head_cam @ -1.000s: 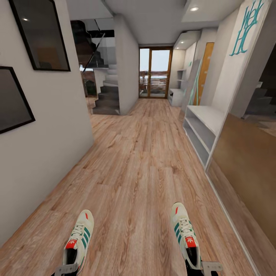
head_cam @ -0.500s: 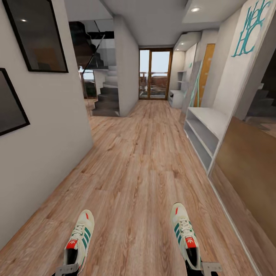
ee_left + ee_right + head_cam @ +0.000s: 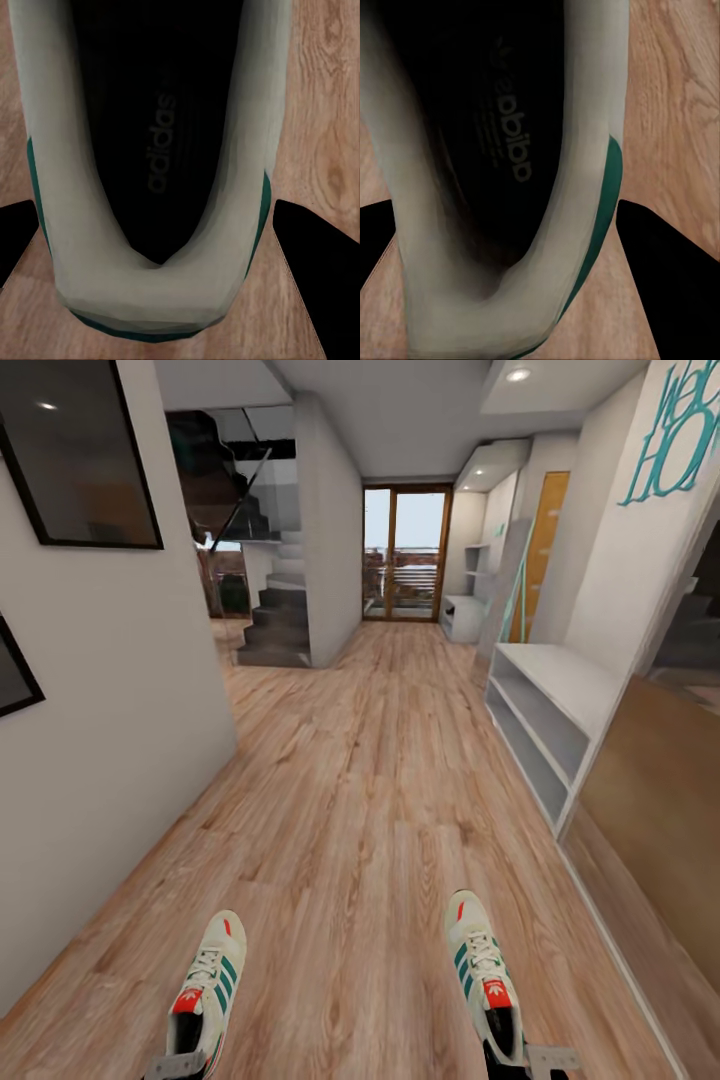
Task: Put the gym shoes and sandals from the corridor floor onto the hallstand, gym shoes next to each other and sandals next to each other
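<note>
Left gym shoe (image 3: 207, 992) and right gym shoe (image 3: 483, 970): cream, green stripes, red tongue labels, toes pointing down the corridor | my left hand (image 3: 175, 1066) and right hand (image 3: 540, 1056) each clamp a heel | hallstand (image 3: 545, 710) ahead right, shelves bare.

Both arms reach forward at the bottom edge of the head view. The left gripper (image 3: 180, 1063) sits at the lower left, its fingers (image 3: 19, 236) closed on the heel of a sneaker (image 3: 207, 985). The right gripper (image 3: 530, 1057) sits at the lower right, clamped the same way on the heel of the other sneaker (image 3: 482, 972), toe pointing ahead.
</note>
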Controlling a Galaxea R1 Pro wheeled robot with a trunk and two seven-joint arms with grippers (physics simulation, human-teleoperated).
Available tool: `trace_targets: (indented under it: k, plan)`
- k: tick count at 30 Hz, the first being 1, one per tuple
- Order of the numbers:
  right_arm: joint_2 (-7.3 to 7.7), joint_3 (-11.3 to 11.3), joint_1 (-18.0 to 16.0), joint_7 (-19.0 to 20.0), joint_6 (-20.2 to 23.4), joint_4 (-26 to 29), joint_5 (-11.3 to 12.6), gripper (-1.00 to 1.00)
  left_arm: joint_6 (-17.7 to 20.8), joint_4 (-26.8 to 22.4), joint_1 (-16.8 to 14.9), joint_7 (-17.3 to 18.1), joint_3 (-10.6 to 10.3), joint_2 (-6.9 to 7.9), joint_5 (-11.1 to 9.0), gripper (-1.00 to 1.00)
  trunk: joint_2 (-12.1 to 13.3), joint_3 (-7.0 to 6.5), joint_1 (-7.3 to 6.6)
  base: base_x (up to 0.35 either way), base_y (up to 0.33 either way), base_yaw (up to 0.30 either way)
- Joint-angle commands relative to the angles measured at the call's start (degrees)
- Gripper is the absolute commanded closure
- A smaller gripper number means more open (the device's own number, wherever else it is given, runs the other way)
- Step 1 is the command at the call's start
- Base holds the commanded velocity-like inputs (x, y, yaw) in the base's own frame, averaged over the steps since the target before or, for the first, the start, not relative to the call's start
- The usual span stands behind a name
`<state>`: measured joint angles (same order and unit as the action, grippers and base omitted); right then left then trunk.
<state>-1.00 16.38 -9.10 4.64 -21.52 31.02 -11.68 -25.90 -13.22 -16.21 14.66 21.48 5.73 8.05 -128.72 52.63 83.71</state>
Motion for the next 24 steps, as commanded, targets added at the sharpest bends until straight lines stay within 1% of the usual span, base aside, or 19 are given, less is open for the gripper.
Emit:
trace_targets:
  k: [1, 8, 10, 11, 15, 17, 24]
  plan:
    - [-0.07, 0.49, -0.04, 0.55, -0.18, 0.01, -0.28, 1.0, -0.21, 0.05, -0.05, 0.32, 0.52, -0.01, 0.56, 1.0, -0.02, 0.05, 0.02, 0.337, 0.0, 0.0]
    - [-0.05, 0.49, -0.04, 0.55, -0.78, 0.01, -0.28, 1.0, -0.21, 0.12, -0.05, 0.29, 0.55, -0.01, 0.53, 1.0, -0.02, 0.05, 0.02, 0.337, 0.0, 0.0]
    - [-0.04, 0.49, -0.04, 0.55, -2.7, -0.18, -0.28, 1.0, -0.21, 0.12, -0.05, 0.3, 0.57, -0.01, 0.55, 1.0, -0.02, 0.05, 0.02, 0.337, 0.0, 0.0]
    - [-0.01, 0.49, -0.04, 0.55, -4.37, -1.0, -0.26, 1.0, -0.21, 0.12, -0.05, 0.29, 0.57, -0.01, 0.52, 1.0, -0.02, 0.05, 0.02, 0.337, 0.0, 0.0]
    - [-0.01, 0.49, -0.04, 0.55, -10.3, -5.47, -0.25, 1.0, -0.21, 0.12, -0.05, 0.29, 0.58, -0.01, 0.48, 1.0, -0.02, 0.05, 0.02, 0.337, 0.0, 0.0]
    - [-0.04, 0.49, -0.04, 0.6, -12.13, -7.39, -0.27, 1.0, -0.21, 0.12, -0.05, 0.3, 0.58, -0.01, 0.47, 1.0, -0.02, 0.05, 0.02, 0.337, 0.0, 0.0]
    - [-0.05, 0.41, -0.04, 0.63, -12.97, -8.37, -0.36, 1.0, -0.21, 0.12, -0.05, 0.29, 0.58, 0.06, 0.36, 1.0, -0.02, 0.05, 0.02, 0.337, 0.0, 0.0]
